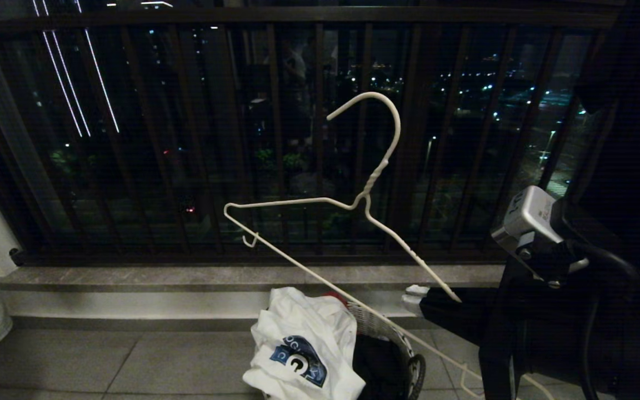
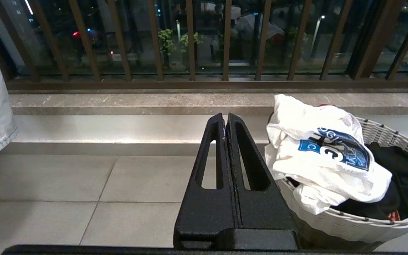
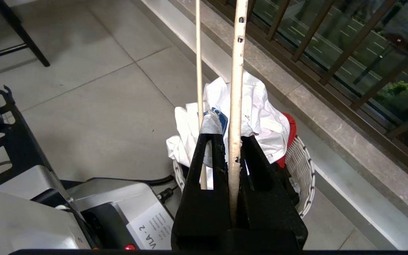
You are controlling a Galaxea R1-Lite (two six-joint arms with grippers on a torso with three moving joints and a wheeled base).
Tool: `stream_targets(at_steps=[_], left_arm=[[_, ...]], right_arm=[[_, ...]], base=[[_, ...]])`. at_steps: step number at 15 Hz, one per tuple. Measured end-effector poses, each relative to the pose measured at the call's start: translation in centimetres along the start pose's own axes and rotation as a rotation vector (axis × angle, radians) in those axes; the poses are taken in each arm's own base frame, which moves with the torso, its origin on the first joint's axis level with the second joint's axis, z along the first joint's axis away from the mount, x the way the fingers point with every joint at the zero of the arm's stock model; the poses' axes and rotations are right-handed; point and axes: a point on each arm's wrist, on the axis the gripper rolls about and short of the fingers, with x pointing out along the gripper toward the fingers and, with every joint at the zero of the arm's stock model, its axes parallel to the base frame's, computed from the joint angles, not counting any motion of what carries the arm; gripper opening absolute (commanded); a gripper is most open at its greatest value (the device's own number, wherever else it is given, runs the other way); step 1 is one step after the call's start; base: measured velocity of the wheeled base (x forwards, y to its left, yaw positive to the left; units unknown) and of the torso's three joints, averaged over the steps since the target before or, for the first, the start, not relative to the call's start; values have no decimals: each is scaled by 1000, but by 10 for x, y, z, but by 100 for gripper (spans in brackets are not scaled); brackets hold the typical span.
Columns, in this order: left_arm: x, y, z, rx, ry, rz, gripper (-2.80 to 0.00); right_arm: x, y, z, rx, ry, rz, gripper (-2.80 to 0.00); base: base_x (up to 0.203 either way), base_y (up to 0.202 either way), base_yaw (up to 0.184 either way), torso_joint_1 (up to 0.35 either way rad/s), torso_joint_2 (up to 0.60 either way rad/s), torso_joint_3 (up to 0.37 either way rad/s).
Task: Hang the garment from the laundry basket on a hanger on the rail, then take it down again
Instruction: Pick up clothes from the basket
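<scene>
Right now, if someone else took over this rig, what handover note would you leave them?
Right gripper: shut on the hanger, clamping one sloping arm of the wire and holding it tilted in the air in front of the balcony railing, above the basket.
Left gripper: shut, holding nothing, low beside the laundry basket.
Garment: bunched on top of the basket, logo up, draped over its rim; a black garment and a red cloth lie in there too.
Rail: not in view.
Done: hanger picked up.
Left: get the T-shirt onto the hanger, hang it on the rail, then take it down.
</scene>
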Motion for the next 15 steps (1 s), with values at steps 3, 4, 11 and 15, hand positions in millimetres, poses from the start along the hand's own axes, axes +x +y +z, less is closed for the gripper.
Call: stream_targets(at_steps=[3,4,11,15], left_arm=[[0,0,0,0,0,0,-280],[0,0,0,0,0,0,-280],[0,0,0,2,0,2,-280],[0,0,0,3,1,2,-280]], right_arm=[[-2,-1,1,3,-9,-2,-280],[-2,-1,2,5,-12,-3,-280],[-6,-4,5,10,-28,-15,-280],[-9,-4,7,8,-40,-16,-280]], base=[[0,0,0,0,0,0],[0,0,0,0,0,0],[0,0,0,0,0,0],[0,0,0,0,0,0]])
